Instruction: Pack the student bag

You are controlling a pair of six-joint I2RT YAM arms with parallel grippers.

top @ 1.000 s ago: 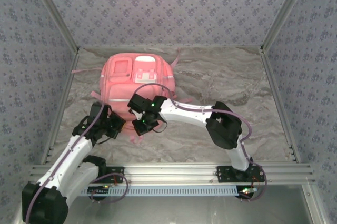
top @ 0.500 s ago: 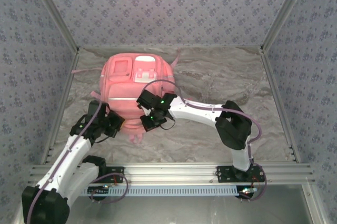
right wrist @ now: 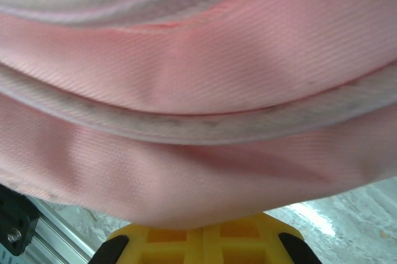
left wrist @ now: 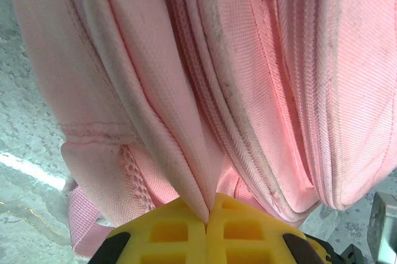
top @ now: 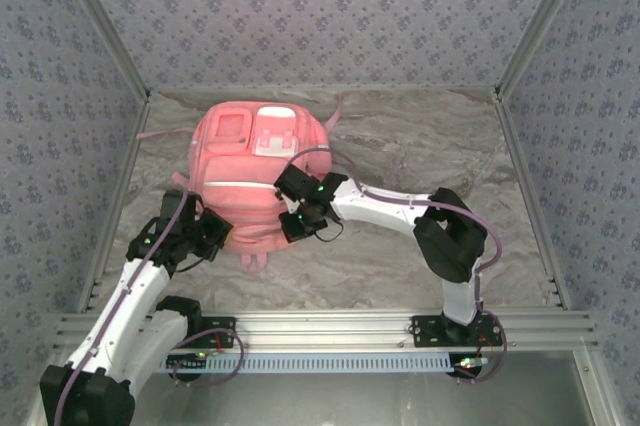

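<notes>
Pink bag [top: 255,161] lies flat on the bench [top: 430,146], front pockets up. It sits just beyond both tools, and its near end spans the gap between them.

Change over the last second: the right tool [top: 300,223] has swung out to its right and a bit away from the arm bases, following the bag's near-right edge. The left tool [top: 212,233] has slid slightly to its left at the near-left corner. The tools are now further apart than before. The near end of the bag looks drawn wider, and a strap [top: 255,262] shows on the bench between them, on the base side.

Tool state:
- Left wrist view: yellow fingers [left wrist: 180,233] are pressed fully together with a fold of pink cloth pinched in the seam. The bag body hangs straight ahead of them.
- Right wrist view: fingers are also closed tight, and the bag's piped edge lies across the tips. It looks nipped there, but the actual pinch line is hard to see.

Meaning for the task, as a judgement: the two tools are spreading or tensioning the bag's near end, probably to straighten it or open it up. No zip pull or opening is visible from here, and no items to pack are in sight, so the task looks early. The risk is cloth slipping out of the right tool's thin bite.
</notes>
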